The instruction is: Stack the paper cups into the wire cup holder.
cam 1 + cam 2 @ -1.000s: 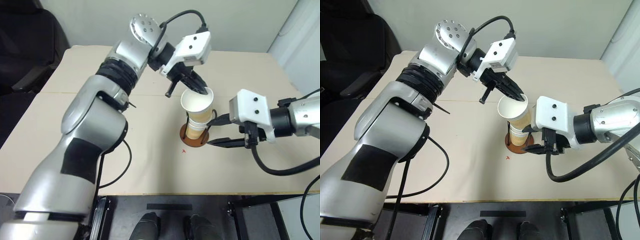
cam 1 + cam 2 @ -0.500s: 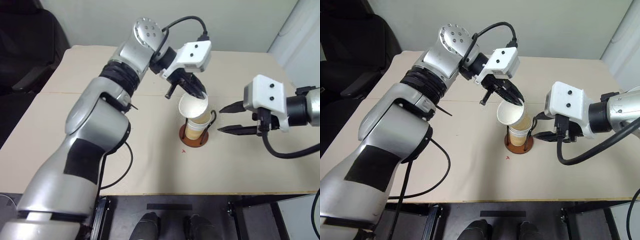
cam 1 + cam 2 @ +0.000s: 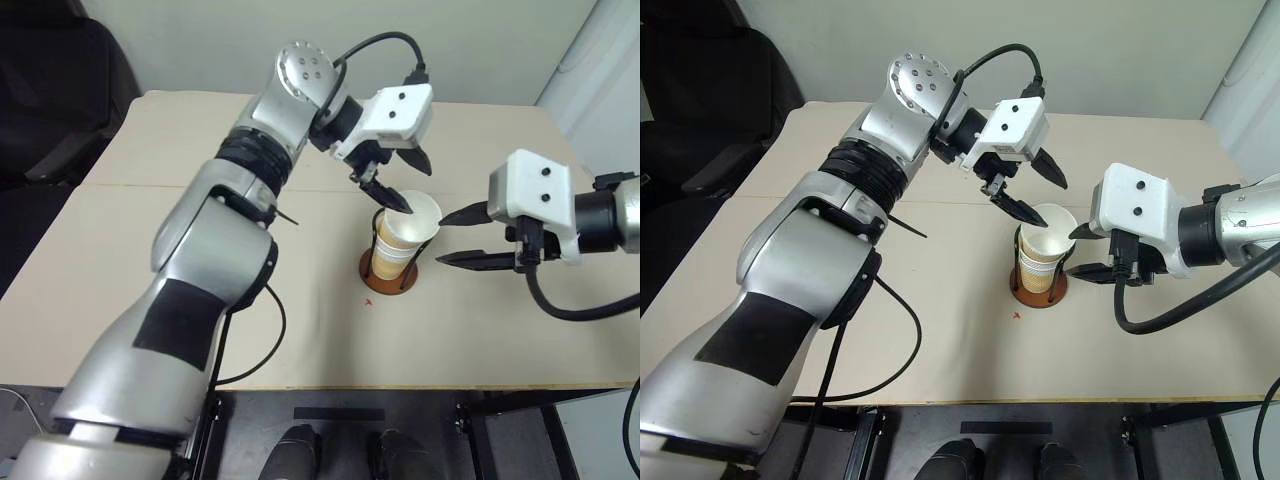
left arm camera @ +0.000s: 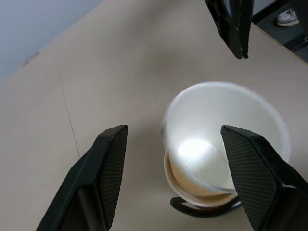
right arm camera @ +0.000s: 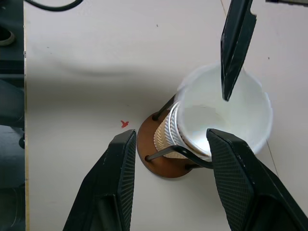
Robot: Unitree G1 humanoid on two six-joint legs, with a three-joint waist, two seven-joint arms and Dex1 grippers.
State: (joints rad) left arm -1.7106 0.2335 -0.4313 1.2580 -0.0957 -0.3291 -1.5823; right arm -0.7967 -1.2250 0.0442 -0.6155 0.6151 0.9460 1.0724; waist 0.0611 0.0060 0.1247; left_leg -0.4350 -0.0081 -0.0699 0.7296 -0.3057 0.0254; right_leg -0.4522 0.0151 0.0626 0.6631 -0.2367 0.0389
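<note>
So the beige bench [image 3: 150, 260] took up most of the frame, with a dark chair [image 3: 50, 90] off in the upper left corner.

Just right of centre sat the wire cup holder [image 3: 389, 276], its round reddish-brown base flat on the bench and thin black wire loops coming up around the paper cups [image 3: 405, 232]. The cups were nested in it, with the top cup leaning a bit to the right, its white rim sticking up above the wires. In the right wrist view you could see the ribbed sides of the lower cups inside the wire.

The left gripper [image 3: 402, 178] hung over the top cup in the upper middle of the frame. Its fingers were spread wide apart and had hold of nothing; one black fingertip [image 3: 393, 200] pointed down right at the cup's rim, though I couldn't tell if it touched.

Over on the right, the right gripper [image 3: 455, 236] pointed toward the stack from just beside it, fingers apart, empty, not touching the cups or the holder.
</note>
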